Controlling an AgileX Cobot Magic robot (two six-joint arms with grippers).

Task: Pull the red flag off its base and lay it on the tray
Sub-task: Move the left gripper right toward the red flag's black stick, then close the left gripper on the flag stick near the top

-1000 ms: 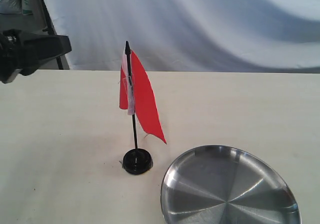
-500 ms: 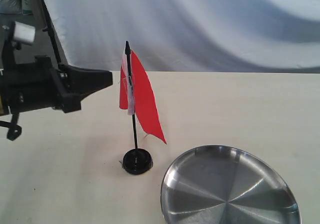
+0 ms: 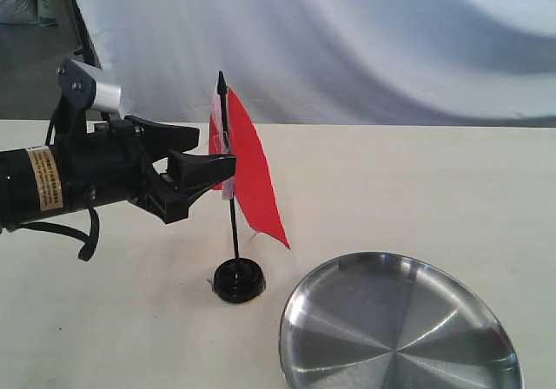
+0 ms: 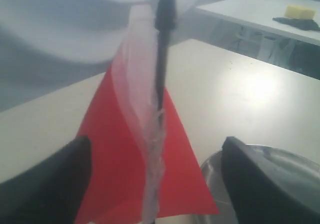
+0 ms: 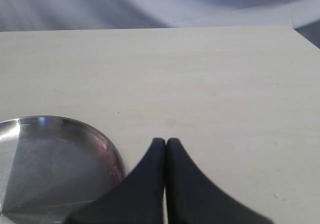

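Observation:
The red flag stands upright on its thin black stick, which is plugged into the small black base on the table. My left gripper is open at cloth height, with the stick and the white strip between its jaws and untouched. In the left wrist view the flag and stick fill the gap of the left gripper. The steel tray lies to the right of the base. My right gripper is shut on nothing beside the tray; it is out of the exterior view.
A white cloth backdrop hangs behind the table's far edge. The left wrist view shows a second table in the background with a yellow block on it, and the tray's rim past the flag.
My left arm has come in from the left edge to the flag, and its open jaws now straddle the stick. Flag, base and tray have not moved.

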